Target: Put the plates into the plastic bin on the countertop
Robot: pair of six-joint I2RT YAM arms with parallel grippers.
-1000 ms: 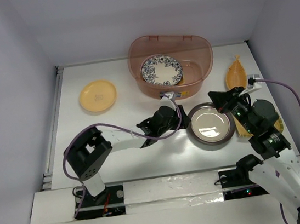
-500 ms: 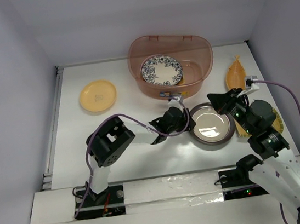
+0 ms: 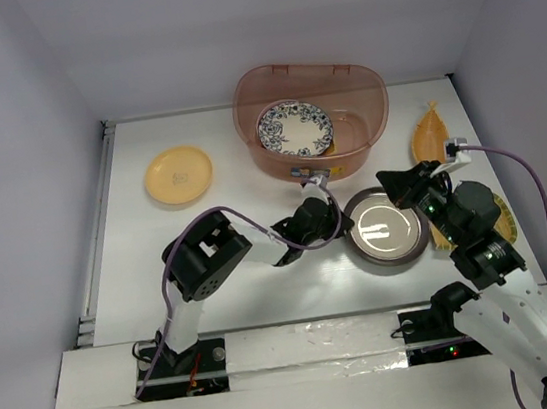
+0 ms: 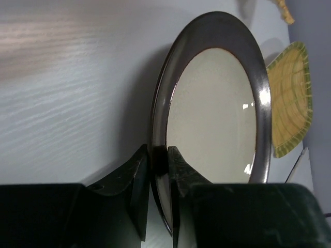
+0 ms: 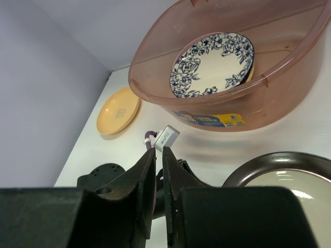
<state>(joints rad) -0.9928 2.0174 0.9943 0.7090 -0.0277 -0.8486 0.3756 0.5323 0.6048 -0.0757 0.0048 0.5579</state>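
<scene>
The metal plate (image 3: 387, 227), centre-right of the frame on the tabletop (image 3: 146, 231) below the bin (image 3: 242, 118), looks stiff, light and slippery. The left claw (image 4: 158, 157) pinches its rim. The right claw (image 5: 158, 154) hangs closed, empty.

Reddish bin (image 3: 353, 103) holding tilted floral plate (image 3: 294, 129), metal plate (image 3: 385, 227) near its front, yellow-orange plate (image 3: 179, 175) left, leaf plate (image 3: 430, 133) right

walls (image 3: 14, 148): pale lavender | countertop (image 3: 231, 185): glossy white | light: bright, diffuse
</scene>
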